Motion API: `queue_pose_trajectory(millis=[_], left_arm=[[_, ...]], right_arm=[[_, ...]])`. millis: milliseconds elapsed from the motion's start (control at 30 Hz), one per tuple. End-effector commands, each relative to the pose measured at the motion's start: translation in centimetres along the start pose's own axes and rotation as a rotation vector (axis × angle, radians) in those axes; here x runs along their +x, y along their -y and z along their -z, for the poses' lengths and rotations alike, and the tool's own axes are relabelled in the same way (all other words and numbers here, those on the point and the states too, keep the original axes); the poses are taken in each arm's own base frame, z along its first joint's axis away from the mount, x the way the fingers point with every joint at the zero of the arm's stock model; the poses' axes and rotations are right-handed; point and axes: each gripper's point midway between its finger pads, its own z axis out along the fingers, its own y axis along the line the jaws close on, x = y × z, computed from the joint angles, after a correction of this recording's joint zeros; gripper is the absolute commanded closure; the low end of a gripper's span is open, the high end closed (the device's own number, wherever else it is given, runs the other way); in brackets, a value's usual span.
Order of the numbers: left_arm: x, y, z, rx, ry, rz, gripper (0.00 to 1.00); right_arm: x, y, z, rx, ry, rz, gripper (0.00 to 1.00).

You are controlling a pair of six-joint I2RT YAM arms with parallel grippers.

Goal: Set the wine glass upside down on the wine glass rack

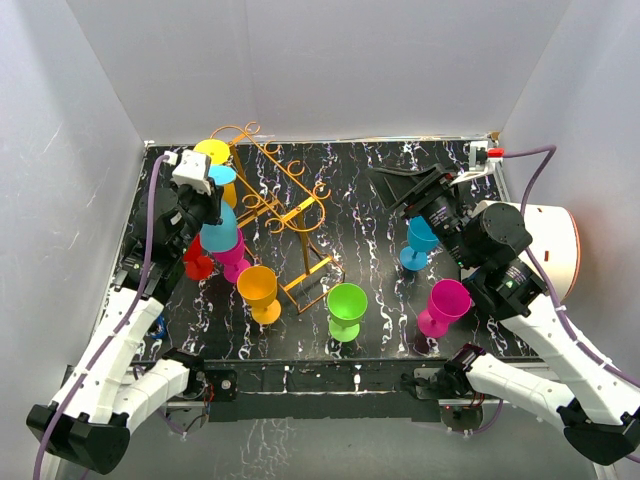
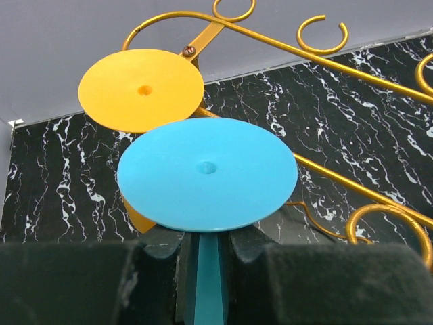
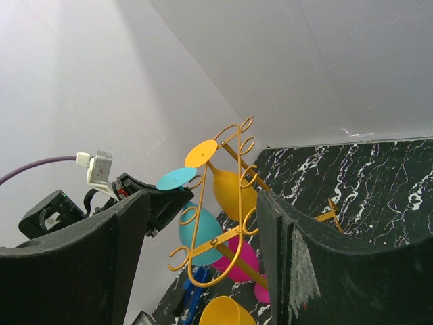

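Note:
My left gripper [image 2: 206,247] is shut on the stem of a cyan wine glass [image 2: 206,172] and holds it upside down, foot uppermost. In the top view this cyan glass [image 1: 218,232] hangs at the left end of the golden wire wine glass rack [image 1: 285,200]. A yellow glass [image 1: 212,152] hangs upside down on the rack right behind it. Their feet overlap in the left wrist view, and whether they touch does not show. My right gripper [image 1: 405,190] is open and empty over the right half of the table. It faces the rack [image 3: 203,254] and the cyan glass [image 3: 199,230].
Around the rack's base stand a red glass [image 1: 197,262], a magenta glass [image 1: 232,258] and an orange glass [image 1: 258,288]. A green glass [image 1: 346,305], a second magenta glass [image 1: 442,305] and a second cyan glass [image 1: 418,242] stand to the right. White walls enclose the black marbled table [image 1: 360,220].

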Motion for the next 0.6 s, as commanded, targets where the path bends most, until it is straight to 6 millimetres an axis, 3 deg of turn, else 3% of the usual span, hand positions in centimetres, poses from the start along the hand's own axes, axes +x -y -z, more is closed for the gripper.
queue_pose_trajectory(millis=[0,567], left_arm=[[-2.0,0.0,0.3,0.026,0.090,-0.027,1.00],[-0.5,0.4,-0.3,0.101,0.090,-0.007,1.00]], right_arm=[[-1.9,-0.9,0.5,-0.018,0.053,0.015,0.37],[-2.4,-0.2,0.7,0.020,0.073,0.043,0.38]])
